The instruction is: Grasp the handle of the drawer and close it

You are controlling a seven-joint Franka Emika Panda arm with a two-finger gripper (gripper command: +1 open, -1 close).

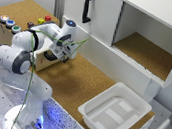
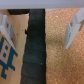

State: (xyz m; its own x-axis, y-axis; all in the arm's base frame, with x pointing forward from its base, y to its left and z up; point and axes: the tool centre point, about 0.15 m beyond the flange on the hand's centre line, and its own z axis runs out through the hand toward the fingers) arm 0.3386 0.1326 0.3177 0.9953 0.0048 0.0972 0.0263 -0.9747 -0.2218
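Cork worktop with a white cabinet and a tub

A white cabinet (image 1: 140, 30) fills the upper right of the exterior view, its door carrying a long black bar handle (image 1: 87, 9) beside an open cork-floored compartment. A white plastic tub (image 1: 115, 111) sits lower right on the cork worktop (image 1: 71, 80). Coloured buttons (image 1: 10, 23) show upper left.

The exterior view is looking down from high up and some way off, taking in the whole arm (image 1: 25, 47), the tan box (image 1: 9, 28) at the exterior view's left, the white cabinet (image 1: 135, 30) behind and the white tub (image 1: 116, 110) on the cork table (image 1: 69, 82). The wrist view is sitting very close, facing down between the two pale fingers (image 2: 74, 27) onto a dark band (image 2: 35, 47) and cork. Both views are sharing only that small patch at the box front, by the gripper (image 1: 67, 55)
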